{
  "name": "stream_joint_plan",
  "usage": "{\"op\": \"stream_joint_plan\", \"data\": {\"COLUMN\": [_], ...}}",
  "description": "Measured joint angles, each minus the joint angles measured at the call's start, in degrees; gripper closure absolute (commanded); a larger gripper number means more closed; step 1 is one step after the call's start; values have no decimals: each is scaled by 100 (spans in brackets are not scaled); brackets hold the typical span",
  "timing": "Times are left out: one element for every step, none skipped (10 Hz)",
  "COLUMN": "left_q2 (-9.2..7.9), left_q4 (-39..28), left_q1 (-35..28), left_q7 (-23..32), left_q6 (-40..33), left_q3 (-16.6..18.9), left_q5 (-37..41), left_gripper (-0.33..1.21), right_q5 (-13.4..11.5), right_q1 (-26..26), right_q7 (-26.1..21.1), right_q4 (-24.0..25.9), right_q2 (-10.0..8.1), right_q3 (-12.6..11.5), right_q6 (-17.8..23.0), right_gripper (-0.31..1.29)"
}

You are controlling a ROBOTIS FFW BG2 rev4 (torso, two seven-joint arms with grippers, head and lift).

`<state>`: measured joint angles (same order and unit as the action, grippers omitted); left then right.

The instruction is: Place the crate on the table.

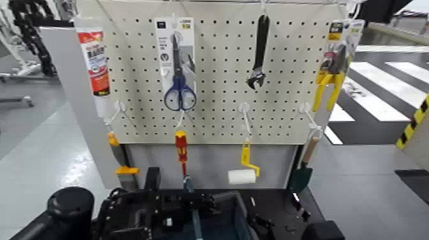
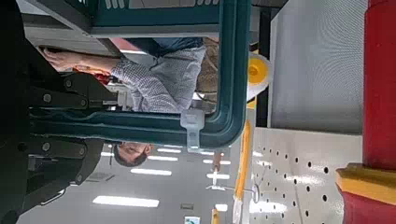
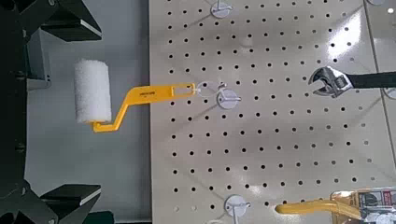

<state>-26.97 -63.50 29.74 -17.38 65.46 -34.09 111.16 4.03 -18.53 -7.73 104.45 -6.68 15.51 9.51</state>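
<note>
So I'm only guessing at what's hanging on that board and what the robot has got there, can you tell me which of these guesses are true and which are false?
1. Blue-handled scissors hang on the pegboard. True.
2. The paint roller has a red handle. False: its handle is yellow.
3. A black wrench hangs near the board's top. True.
4. The crate rests at the table's far right edge. False: it sits low at centre, between the arms.
5. The screwdriver is red and yellow. True.

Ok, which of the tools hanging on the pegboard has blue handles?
The scissors, hanging left of centre on the pegboard. The adjustable wrench beside them is black, and the pliers at the right have yellow handles.
</note>
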Motion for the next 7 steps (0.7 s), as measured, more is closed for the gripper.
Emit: {"op": "stream_joint_plan", "data": {"left_q2": [12, 26, 38, 50, 62, 75, 88], "left_q4": [52, 98, 115, 116, 76, -9, -82], "left_q1": [39, 67, 80, 82, 80, 54, 15], "left_q7": [-120, -197, -214, -252, -372, -409, -409], "left_q6": [-23, -58, -77, -117, -227, -308, -356], "left_q3": [-32, -62, -76, -81, -80, -28, 52], "left_q5": [-73, -141, -185, -215, -303, -474, -637], "left_gripper": [118, 118, 113, 85, 56, 39, 25], "right_q5": [2, 6, 9, 15, 23, 27, 30], "right_q1": [5, 7, 8, 8, 3, -5, -9], "right_q7": [0, 0, 0, 0, 0, 0, 0], "right_q4": [-7, -12, -18, -20, -21, -21, -20], "right_q2": [0, 0, 0, 0, 0, 0, -1], "right_q3": [4, 4, 5, 1, -7, -16, -22], "right_q6": [8, 15, 21, 27, 32, 33, 33], "right_gripper": [14, 14, 14, 14, 14, 14, 14]}}
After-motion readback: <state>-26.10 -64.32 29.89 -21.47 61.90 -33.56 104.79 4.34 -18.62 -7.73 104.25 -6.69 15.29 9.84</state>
